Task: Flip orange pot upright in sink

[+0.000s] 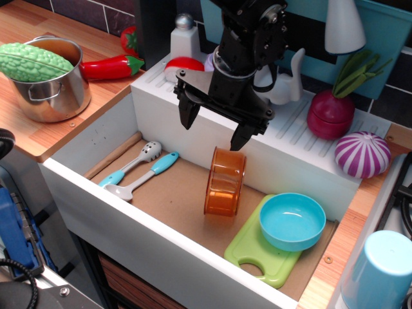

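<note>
The orange pot (224,181) is a translucent orange cylinder standing on its side on the brown floor of the white sink (122,212), near the middle, its opening facing sideways. My black gripper (215,126) hangs just above the pot with its two fingers spread wide apart. The right fingertip (239,137) is close over the pot's top edge, and the left fingertip (190,116) is to the pot's upper left. The gripper holds nothing.
A light-blue bowl (292,221) sits on a green cutting board (257,250) at the sink's right. Two blue-handled utensils (136,168) lie at the left. A steel pot (51,80) with a green gourd stands on the left counter. Toy vegetables (362,153) lie on the drainboard.
</note>
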Action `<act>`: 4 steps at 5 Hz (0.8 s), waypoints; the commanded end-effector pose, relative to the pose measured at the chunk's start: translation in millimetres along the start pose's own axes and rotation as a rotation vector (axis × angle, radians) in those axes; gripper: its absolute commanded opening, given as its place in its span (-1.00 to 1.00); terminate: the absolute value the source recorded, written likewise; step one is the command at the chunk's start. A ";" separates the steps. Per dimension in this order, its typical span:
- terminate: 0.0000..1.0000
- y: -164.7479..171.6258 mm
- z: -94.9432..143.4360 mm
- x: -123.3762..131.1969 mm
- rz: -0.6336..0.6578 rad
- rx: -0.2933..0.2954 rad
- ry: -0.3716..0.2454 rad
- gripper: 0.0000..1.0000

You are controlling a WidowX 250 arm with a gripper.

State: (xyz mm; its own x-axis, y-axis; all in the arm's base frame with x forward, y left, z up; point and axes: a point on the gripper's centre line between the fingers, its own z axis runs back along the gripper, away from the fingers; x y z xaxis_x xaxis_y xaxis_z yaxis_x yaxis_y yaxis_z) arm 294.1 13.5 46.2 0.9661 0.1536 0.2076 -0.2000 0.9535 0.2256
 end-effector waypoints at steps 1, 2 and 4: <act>-1.00 0.0 0.0 0.0 0.000 0.000 0.000 1.00; -1.00 8.1 -1.0 1.2 0.081 -0.120 -0.019 1.00; -1.00 21.8 -13.0 -4.1 0.189 -0.231 -0.046 1.00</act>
State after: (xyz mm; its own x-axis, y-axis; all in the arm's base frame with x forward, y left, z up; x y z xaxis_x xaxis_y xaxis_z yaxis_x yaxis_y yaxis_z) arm 279.4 37.4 19.5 0.9060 0.3626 0.2182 -0.3513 0.9319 -0.0899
